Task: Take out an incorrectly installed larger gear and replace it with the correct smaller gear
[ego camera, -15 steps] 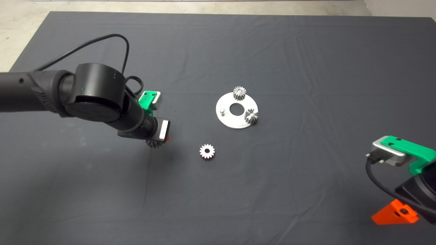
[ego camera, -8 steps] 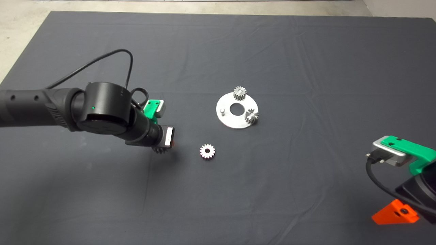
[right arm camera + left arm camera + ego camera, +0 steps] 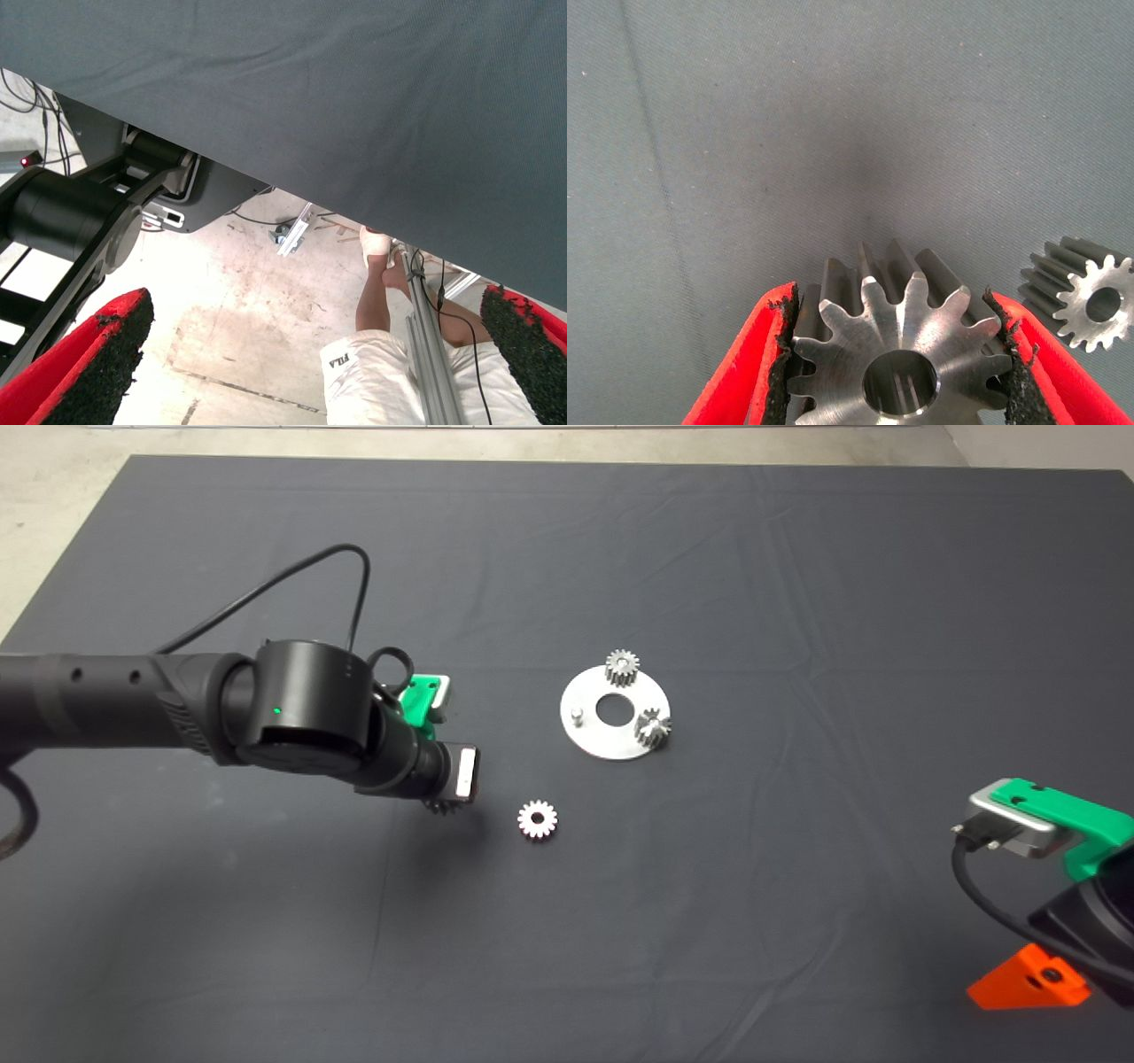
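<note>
Left gripper (image 3: 899, 372) clenched on the larger gear (image 3: 899, 350), black pads pressed against its teeth on both sides, held above the dark mat (image 3: 709, 558) on the tabletop. Smaller gear (image 3: 537, 819) lying flat on the mat just beside it, between left gripper (image 3: 447, 802) and round metal plate (image 3: 611, 740). Two small gears (image 3: 623, 667) seated on plate; one bare pin (image 3: 577, 713) visible. Right gripper (image 3: 310, 372) parked at lower right edge, fingers spread apart, nothing held; a person's leg (image 3: 390, 301) beyond the mat's edge.
</note>
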